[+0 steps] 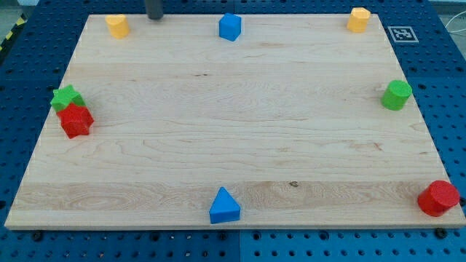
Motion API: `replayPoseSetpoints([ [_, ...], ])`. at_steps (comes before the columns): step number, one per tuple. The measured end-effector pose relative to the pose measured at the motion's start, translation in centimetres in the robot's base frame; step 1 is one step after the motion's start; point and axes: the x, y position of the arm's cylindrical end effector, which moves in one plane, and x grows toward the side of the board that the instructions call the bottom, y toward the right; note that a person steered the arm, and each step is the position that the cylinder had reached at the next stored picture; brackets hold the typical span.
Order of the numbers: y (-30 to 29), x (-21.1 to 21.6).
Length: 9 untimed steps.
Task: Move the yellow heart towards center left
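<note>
My tip (155,18) shows only as a short dark stub at the view's top edge, its lower end at the far border of the wooden worktop (233,145); the rest of the rod is cut off by the frame; the tool is a plain rod with nothing that opens or closes, and it touches no block and holds nothing.

The yellow heart (117,25) sits at the worktop's top-left corner, just to the view's left of my tip and apart from it; its heart outline is only loosely readable at this size. A blue cube (230,27) stands at the top edge near the middle, to the view's right of my tip and well apart from it. A second yellow block (358,20), shape not clear, occupies the top-right corner.

On the left edge, about mid-height, a green block (66,97) and a red block (75,120) lie touching, the green one toward the view's top and partly behind the red; shapes uncertain, both angular. On the right edge, a green block (397,95), roughly cylindrical, stands alone near mid-height. A red block (438,198), rounded, sits at the bottom-right corner, close to the worktop's edge. A blue triangular block (224,206) rests near the bottom edge, about centre.

The worktop lies on a blue perforated base (22,87); a black-and-white marker tag (402,33) is fixed just beyond the top-right corner.
</note>
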Motion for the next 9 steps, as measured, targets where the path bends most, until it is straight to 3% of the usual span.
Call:
replayPoseSetpoints([
  [1, -6.4, 0.0],
  [3, -4.6, 0.1],
  [5, -7.1, 0.2],
  [9, -3.9, 5.6],
])
